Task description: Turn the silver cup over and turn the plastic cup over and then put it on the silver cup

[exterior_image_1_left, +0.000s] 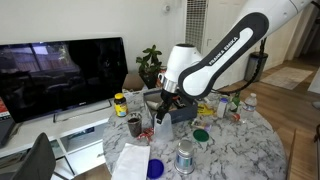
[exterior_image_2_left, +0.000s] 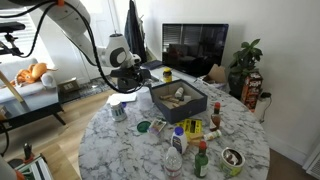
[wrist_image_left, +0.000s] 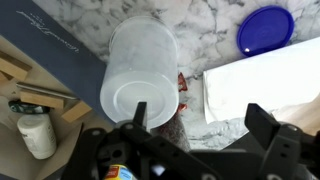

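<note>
The plastic cup (wrist_image_left: pixel 138 68) is whitish and translucent, and its round flat base faces the wrist camera. It also shows under the gripper in both exterior views (exterior_image_1_left: pixel 160 121) (exterior_image_2_left: pixel 144 99). My gripper (wrist_image_left: pixel 200 115) is open just above it. The left finger overlaps the cup's base edge, and the right finger is over the edge of the white paper sheet. The gripper hangs low over the table in both exterior views (exterior_image_1_left: pixel 164 110) (exterior_image_2_left: pixel 123 90). The silver cup (exterior_image_1_left: pixel 185 156) stands apart near the table's front edge, mouth down, and shows in an exterior view (exterior_image_2_left: pixel 232 160).
A white paper sheet (wrist_image_left: pixel 265 85) and a blue lid (wrist_image_left: pixel 265 28) lie right of the plastic cup. A dark blue box (wrist_image_left: pixel 55 55) lies to its left. On the round marble table (exterior_image_1_left: pixel 235 150) are a small dark cup (exterior_image_1_left: pixel 134 125), a green lid (exterior_image_1_left: pixel 200 133) and bottles (exterior_image_2_left: pixel 177 150).
</note>
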Controlling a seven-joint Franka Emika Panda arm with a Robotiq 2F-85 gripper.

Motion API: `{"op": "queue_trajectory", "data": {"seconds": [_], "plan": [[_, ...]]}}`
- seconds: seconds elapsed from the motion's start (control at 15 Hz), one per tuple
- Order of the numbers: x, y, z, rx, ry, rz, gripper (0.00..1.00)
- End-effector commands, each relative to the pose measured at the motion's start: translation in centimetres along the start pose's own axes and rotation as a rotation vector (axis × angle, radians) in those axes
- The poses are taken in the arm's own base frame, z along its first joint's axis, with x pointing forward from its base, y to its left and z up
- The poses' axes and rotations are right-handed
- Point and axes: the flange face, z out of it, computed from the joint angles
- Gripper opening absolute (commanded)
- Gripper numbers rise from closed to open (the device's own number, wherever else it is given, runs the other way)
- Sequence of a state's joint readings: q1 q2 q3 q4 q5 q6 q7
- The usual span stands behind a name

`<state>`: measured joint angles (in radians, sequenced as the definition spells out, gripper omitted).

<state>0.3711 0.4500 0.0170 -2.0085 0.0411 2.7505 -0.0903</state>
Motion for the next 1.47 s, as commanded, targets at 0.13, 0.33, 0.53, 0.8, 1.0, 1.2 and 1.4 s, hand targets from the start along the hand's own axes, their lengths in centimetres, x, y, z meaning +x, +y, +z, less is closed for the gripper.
{"op": "queue_trajectory", "data": {"seconds": [0.13, 0.33, 0.53, 0.8, 1.0, 1.2, 1.4], "plan": [[0.3, 1.6, 1.9, -0.041, -0.039, -0.007, 1.00], [0.4, 2.5, 2.6, -0.072, -0.040, -0.002, 1.00], [0.3, 3.1, 3.3, -0.098, -0.042, 0.003, 1.00], [0.2, 3.6, 4.2, -0.114, -0.044, 0.029, 1.00], [0.2, 3.5, 4.9, -0.100, -0.044, 0.062, 1.00], [0.4, 3.6, 5.2, -0.091, -0.038, 0.093, 1.00], [0.7, 3.8, 5.5, -0.091, -0.021, 0.104, 1.00]]}}
